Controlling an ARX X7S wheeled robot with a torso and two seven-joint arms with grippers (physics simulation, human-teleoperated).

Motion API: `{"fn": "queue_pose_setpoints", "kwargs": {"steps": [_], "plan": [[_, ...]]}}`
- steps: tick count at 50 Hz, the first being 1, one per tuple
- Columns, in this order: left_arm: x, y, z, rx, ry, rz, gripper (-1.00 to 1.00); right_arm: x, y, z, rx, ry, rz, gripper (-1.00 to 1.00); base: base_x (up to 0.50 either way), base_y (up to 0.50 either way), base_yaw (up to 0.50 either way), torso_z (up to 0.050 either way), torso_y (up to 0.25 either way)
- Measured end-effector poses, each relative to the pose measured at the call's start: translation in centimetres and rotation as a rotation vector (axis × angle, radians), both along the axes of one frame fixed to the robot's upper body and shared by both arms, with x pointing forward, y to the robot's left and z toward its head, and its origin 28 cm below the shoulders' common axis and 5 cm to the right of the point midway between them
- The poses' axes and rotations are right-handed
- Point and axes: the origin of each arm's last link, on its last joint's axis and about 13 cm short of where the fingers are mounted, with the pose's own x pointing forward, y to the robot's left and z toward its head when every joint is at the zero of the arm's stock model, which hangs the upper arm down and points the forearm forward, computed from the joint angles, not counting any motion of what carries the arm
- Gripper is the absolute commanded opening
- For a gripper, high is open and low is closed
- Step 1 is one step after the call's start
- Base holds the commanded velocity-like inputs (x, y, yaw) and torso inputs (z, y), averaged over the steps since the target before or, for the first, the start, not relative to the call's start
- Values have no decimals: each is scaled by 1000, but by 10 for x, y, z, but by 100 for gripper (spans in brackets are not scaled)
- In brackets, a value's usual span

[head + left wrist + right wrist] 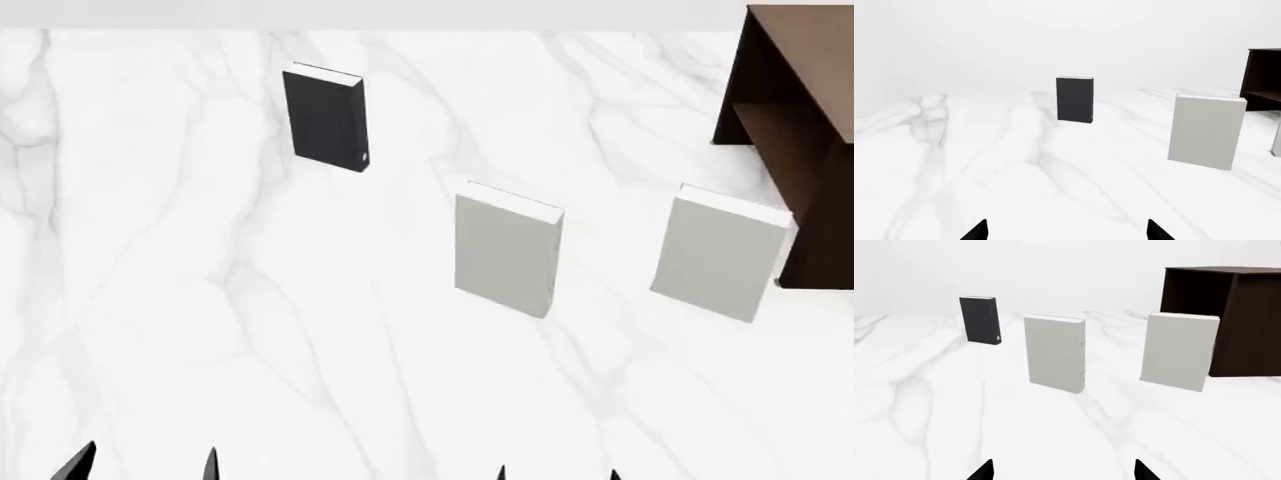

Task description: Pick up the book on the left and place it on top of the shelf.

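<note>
The black book (326, 118) stands upright on the white marble table at the far left; it also shows in the left wrist view (1075, 99) and the right wrist view (979, 320). The dark brown shelf (790, 120) stands at the far right, seen too in the right wrist view (1227, 315) and at the edge of the left wrist view (1262, 77). My left gripper (144, 465) is open and empty near the front edge, well short of the book. My right gripper (558, 474) is open and empty, also at the front.
Two light grey books stand upright: one in the middle (506, 252), one (718, 254) close to the shelf's front. The marble table (267, 340) stretches wide between the grippers and the books.
</note>
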Motion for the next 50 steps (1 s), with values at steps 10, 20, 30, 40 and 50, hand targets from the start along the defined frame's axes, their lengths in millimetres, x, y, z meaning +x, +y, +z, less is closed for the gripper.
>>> {"fn": "queue_pose_setpoints", "kwargs": {"steps": [10, 20, 30, 40, 50], "plan": [[25, 8, 69, -10, 8, 19, 100, 27, -5, 75, 15, -6, 8, 100, 0, 0, 0, 0, 0], [58, 19, 165, 9, -47, -2, 100, 68, -9, 176, 18, -64, 37, 100, 0, 0, 0, 0, 0], [73, 28, 225, 35, -99, -4, 100, 88, -12, 245, 10, -111, 43, 100, 160, 0, 0, 0, 0], [77, 32, 245, 44, -116, -3, 100, 95, -12, 268, 2, -109, 41, 100, 500, 0, 0, 0, 0], [78, 35, 251, 45, -126, 0, 100, 98, -11, 275, -6, -94, 49, 100, 500, 0, 0, 0, 0]]}}
